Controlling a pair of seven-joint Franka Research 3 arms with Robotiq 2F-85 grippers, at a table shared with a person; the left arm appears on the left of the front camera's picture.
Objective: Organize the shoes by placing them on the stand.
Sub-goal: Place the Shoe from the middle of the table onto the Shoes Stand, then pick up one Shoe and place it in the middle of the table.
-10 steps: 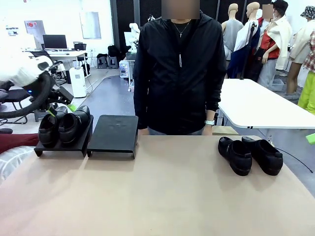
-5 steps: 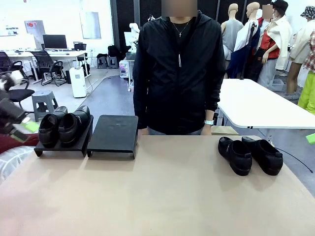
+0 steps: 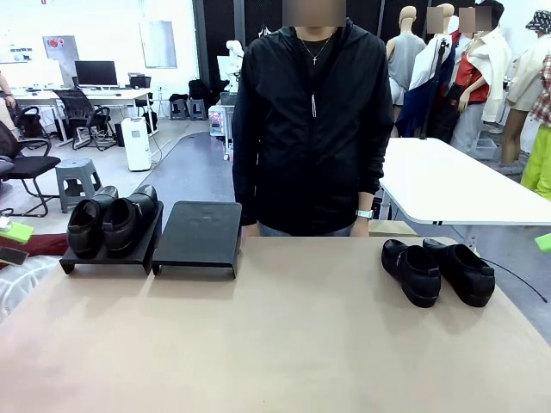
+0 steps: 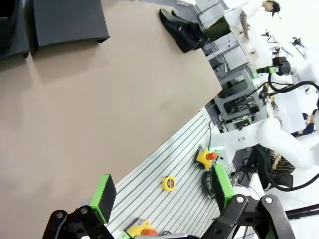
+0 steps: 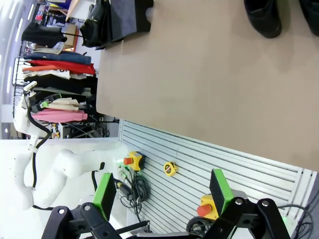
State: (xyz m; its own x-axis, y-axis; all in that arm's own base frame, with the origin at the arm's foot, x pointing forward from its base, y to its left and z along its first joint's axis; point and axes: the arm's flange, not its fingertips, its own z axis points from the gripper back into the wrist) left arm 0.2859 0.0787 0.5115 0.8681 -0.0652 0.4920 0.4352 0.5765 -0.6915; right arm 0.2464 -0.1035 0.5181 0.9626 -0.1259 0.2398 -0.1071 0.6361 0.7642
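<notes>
Pulling clear of the filled stand (image 3: 108, 258), the left gripper (image 4: 162, 191) now hangs well to the left of the empty stand (image 3: 200, 234). A second ago it hovered right at the first pair of loafers (image 3: 112, 222). That pair sits side by side just left of the empty stand, so I'd call half the job done. The second pair (image 3: 437, 271) lies loose on the table (image 3: 284, 344), well to the right of the empty stand. The right gripper (image 5: 162, 194) looks best placed to fetch it.

The wrist views settle what the front view leaves open: both sets of jaws are spread wide with nothing between them. The left wrist view also looks down on the empty stand's bare top, confirming room for two shoes.
</notes>
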